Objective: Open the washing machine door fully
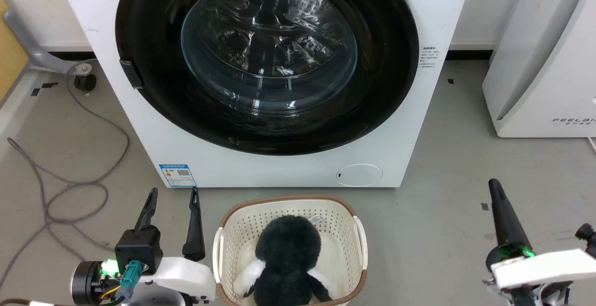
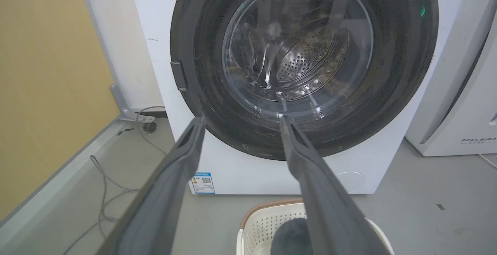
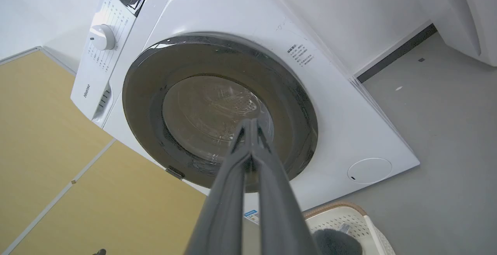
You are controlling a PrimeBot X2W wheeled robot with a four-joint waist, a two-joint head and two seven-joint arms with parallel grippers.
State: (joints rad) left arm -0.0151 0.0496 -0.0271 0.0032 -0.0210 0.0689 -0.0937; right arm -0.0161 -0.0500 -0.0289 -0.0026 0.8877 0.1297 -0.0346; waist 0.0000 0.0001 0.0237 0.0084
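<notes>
The white washing machine [image 1: 419, 124] fills the upper head view, with a blue label low on its front. Its round door [image 1: 153, 40], glossy black rim around clear glass, lies flat against the front, closed; the handle tab sits on the rim's left edge. The door [image 2: 400, 53] also faces the left wrist view and appears tilted as the door [image 3: 143, 88] in the right wrist view. My left gripper [image 1: 173, 194] stands open at the lower left, short of the machine, with nothing between its fingers. My right gripper [image 1: 494, 186] is shut and empty at the lower right, well clear of the door.
A cream laundry basket [image 1: 358, 231] with a black-and-white plush toy [image 1: 288, 255] inside sits on the floor between my arms, right before the machine. A grey cable [image 1: 70, 175] loops on the floor at left. A white FEELBIRD appliance [image 1: 540, 78] stands at right.
</notes>
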